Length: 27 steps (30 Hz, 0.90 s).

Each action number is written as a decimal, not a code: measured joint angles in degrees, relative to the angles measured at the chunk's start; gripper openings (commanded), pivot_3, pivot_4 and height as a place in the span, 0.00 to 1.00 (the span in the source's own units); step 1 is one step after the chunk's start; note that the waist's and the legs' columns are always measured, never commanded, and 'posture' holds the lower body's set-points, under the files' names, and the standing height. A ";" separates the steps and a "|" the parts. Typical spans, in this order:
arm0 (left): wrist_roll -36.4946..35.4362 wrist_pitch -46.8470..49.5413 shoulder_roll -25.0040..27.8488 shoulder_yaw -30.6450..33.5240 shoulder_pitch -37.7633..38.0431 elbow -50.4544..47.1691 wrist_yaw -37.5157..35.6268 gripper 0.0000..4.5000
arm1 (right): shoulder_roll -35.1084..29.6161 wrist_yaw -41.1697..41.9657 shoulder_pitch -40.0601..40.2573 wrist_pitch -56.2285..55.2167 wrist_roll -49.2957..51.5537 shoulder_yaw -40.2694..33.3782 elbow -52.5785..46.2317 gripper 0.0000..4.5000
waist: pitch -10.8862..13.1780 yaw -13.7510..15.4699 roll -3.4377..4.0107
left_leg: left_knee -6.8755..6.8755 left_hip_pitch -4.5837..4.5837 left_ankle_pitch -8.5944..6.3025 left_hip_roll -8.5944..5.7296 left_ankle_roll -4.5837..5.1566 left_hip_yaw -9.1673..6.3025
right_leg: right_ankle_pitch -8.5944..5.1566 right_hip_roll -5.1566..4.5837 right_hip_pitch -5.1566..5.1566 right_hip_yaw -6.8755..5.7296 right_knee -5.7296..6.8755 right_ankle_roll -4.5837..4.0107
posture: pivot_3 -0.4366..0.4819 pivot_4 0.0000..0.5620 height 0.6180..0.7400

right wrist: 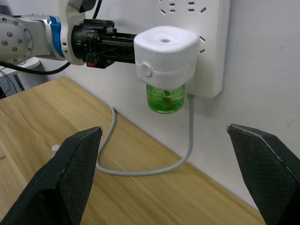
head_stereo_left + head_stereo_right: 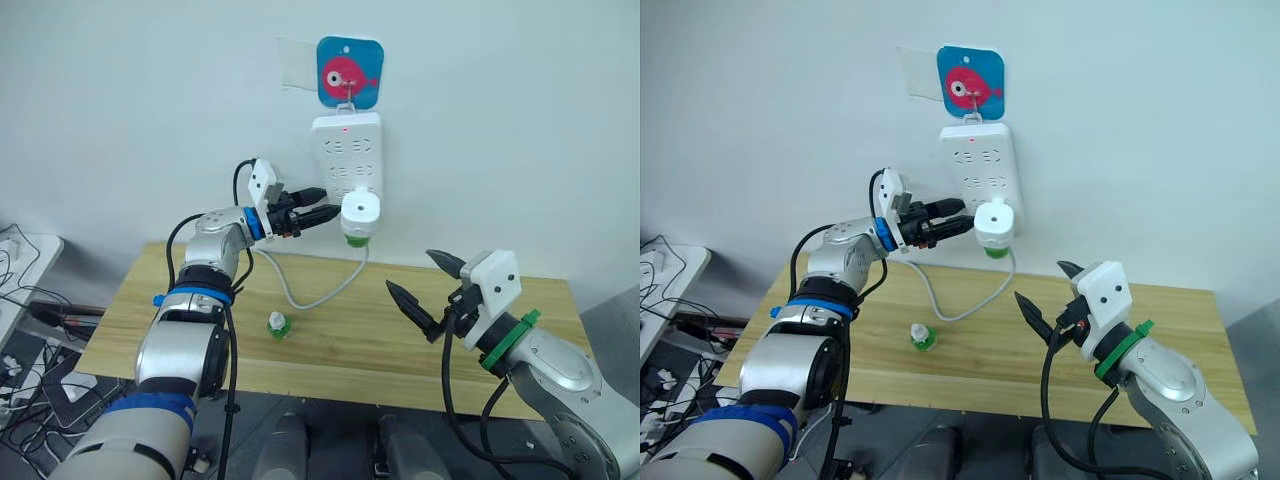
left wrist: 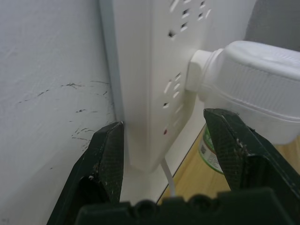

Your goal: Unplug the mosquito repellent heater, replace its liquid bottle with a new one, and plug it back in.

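Head view: the mosquito repellent heater point(image 2: 360, 210), a white rounded unit with a green liquid bottle point(image 2: 356, 238) beneath, sits plugged into the wall power strip point(image 2: 346, 150). Left wrist view: the left gripper point(image 3: 164, 140) is spread, one finger point(image 3: 234, 145) beside the heater. Right wrist view: the right gripper point(image 1: 176, 154) gapes wide, holding nothing, near the heater.

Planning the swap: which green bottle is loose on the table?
The small capped bottle standing on the table; the other bottle hangs under the plugged-in heater.
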 measured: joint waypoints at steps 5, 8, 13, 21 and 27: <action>0.95 -2.66 -0.62 0.91 -2.03 3.86 -0.71 0.66 | 0.00 -0.88 -1.06 1.76 0.80 -0.61 -0.78 1.00 | 0.44 0.05 -0.03 | 0.01 -0.09 0.05 -0.02 -0.07 -0.10 | 0.10 -0.02 -0.10 -0.12 0.06 -0.15 | 0.59 0.46 1.00; 1.58 -3.17 -0.83 1.40 -3.18 5.75 -0.86 0.66 | 0.00 -1.13 -1.13 2.65 1.65 -0.83 -1.04 1.00 | 0.68 0.04 -0.04 | 0.08 -0.11 0.11 -0.03 -0.14 -0.10 | 0.03 -0.02 -0.10 -0.10 0.07 0.04 | 0.60 0.46 1.00; 1.67 -2.53 -1.65 1.48 -4.61 6.48 -4.13 0.66 | 0.00 -1.85 -1.76 3.53 2.22 -0.89 -1.23 1.00 | 0.99 -0.02 0.01 | 0.41 -0.41 0.13 -0.03 -0.16 -0.11 | 0.09 -0.02 -0.23 -0.10 0.08 0.13 | 0.60 0.46 1.00; 1.28 5.88 -0.40 0.66 -2.58 -3.90 -11.93 0.66 | 0.69 -2.80 -1.89 4.04 2.22 -1.04 -1.36 1.00 | 1.51 -0.21 0.03 | 0.53 -0.78 0.12 0.02 -0.16 -0.27 | 0.25 -0.04 -0.46 -0.23 0.07 -0.14 | 0.61 0.46 1.00; 0.28 11.34 -0.34 0.97 -1.41 -9.54 -11.07 0.66 | 2.37 -4.52 -2.16 4.67 2.23 -1.06 -1.36 1.00 | 1.64 -0.19 0.04 | 0.56 -0.85 0.12 0.02 -0.16 -0.46 | 0.24 -0.07 -0.46 -0.25 0.07 -0.12 | 0.61 0.47 1.00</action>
